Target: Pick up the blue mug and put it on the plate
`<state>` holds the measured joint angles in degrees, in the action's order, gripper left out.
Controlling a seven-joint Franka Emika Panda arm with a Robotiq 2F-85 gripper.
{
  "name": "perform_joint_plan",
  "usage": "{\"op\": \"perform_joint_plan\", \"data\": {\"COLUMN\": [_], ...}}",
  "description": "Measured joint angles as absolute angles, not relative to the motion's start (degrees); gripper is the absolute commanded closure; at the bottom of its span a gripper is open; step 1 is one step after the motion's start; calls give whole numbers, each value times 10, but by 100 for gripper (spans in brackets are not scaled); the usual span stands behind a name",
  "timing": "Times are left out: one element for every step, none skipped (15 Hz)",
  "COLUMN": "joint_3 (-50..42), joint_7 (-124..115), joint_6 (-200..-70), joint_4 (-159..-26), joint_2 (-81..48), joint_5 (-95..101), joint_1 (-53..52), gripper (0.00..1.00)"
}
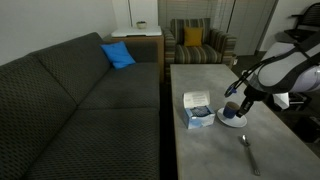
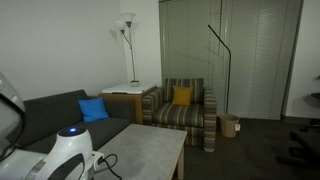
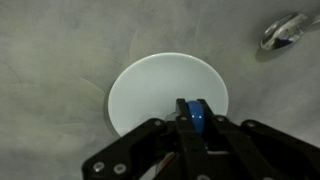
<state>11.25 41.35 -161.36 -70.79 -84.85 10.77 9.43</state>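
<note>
In the wrist view my gripper (image 3: 197, 128) is shut on the blue mug (image 3: 197, 113), of which only a narrow blue part shows between the black fingers. The mug hangs over the near edge of the round white plate (image 3: 150, 90), which lies on the grey table. I cannot tell whether the mug touches the plate. In an exterior view the gripper (image 1: 240, 113) is right above the plate (image 1: 233, 121) at the table's right side, and the mug is plain to see there.
A white-and-blue box (image 1: 197, 110) lies just left of the plate. A metal spoon (image 1: 248, 151) lies nearer the front of the table and also shows in the wrist view (image 3: 285, 30). A dark sofa (image 1: 80, 100) runs along the table. A striped armchair (image 2: 185, 110) stands behind.
</note>
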Motion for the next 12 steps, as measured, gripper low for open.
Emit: {"op": "perform_joint_plan", "data": {"joint_3": [109, 103, 97, 92, 91, 91, 91, 90, 88, 87, 87, 86], "joint_7": [413, 415, 416, 416, 412, 408, 405, 406, 410, 406, 398, 391], "joint_6": [-1616, -1617, -1618, -1617, -1617, -1617, -1617, -1619, -1619, -1619, -1619, -1619], "joint_4": [-710, -712, -714, -716, -719, -723, -726, -728, -728, -728, -728, -728], "joint_2": [-849, -849, -849, -850, -850, -850, -850, -850, -850, -850, -850, -849], "joint_5": [94, 75, 58, 42, 42, 43, 43, 34, 22, 25, 31, 36], "joint_1": [92, 88, 83, 79, 78, 78, 78, 77, 75, 74, 74, 74], "gripper": [97, 97, 97, 97, 97, 97, 97, 97, 97, 97, 97, 97]}}
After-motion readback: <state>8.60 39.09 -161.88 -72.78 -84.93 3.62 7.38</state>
